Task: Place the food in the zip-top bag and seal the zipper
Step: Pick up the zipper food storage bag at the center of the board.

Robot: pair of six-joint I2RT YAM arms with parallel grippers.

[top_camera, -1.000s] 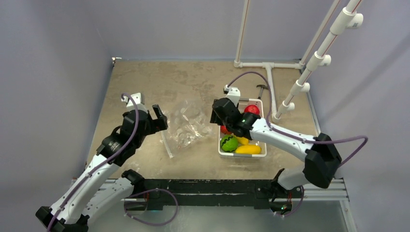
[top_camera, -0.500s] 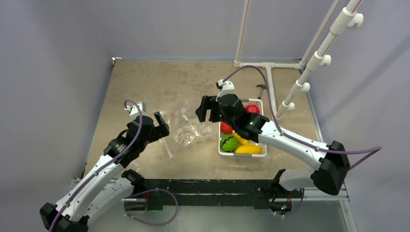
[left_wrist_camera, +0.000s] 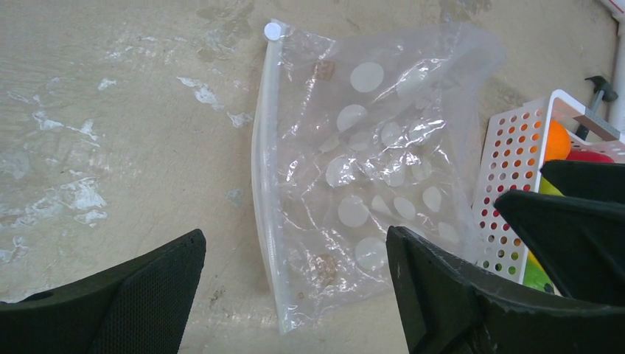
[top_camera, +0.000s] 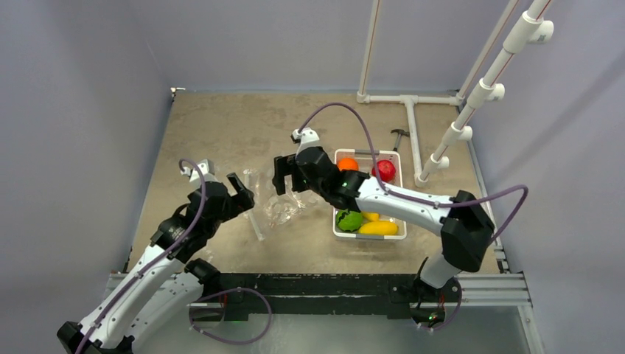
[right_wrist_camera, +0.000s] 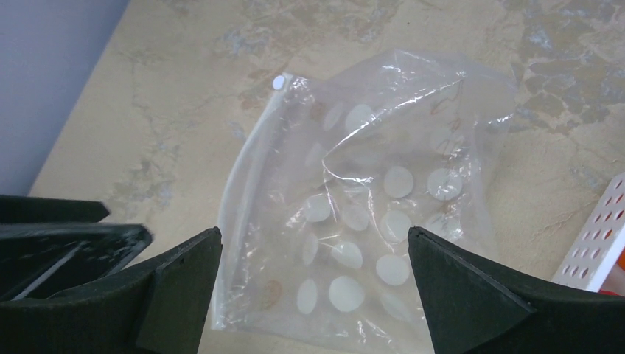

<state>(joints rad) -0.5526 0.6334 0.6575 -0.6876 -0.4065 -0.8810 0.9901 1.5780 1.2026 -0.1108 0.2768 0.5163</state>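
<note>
1. Zip-top bag (top_camera: 284,200): lies crumpled and flat on the table (top_camera: 221,125), just left of the white basket (top_camera: 368,237); cannot tell whether it touches the basket's left wall.
2. Carries white round spots all over, plus two small brownish marks too blurred to read.
3. Zipper (left_wrist_camera: 267,169): runs along the bag edge farthest from the basket, ending in a white round tab (left_wrist_camera: 273,30).
4. Food: sits inside the basket, with the orange piece (top_camera: 348,164) and the red piece (top_camera: 383,170) at its far end, and the dark-striped green piece (top_camera: 348,220) and a yellow piece (top_camera: 379,228) at its near end.
5. Right gripper (top_camera: 287,181): hangs over the bag, left of the basket, jaws spread wide, holding nothing.
6. Left gripper (top_camera: 242,189): hovers past the zipper edge, farther left of the basket, jaws spread wide, holding nothing.
7. Against a second ago: right gripper gone from above the basket's far-left corner and now across over the bag; orange piece, then hidden under that arm, now in plain sight; left gripper only slightly shifted; bag in the same spot beside the basket.
</note>
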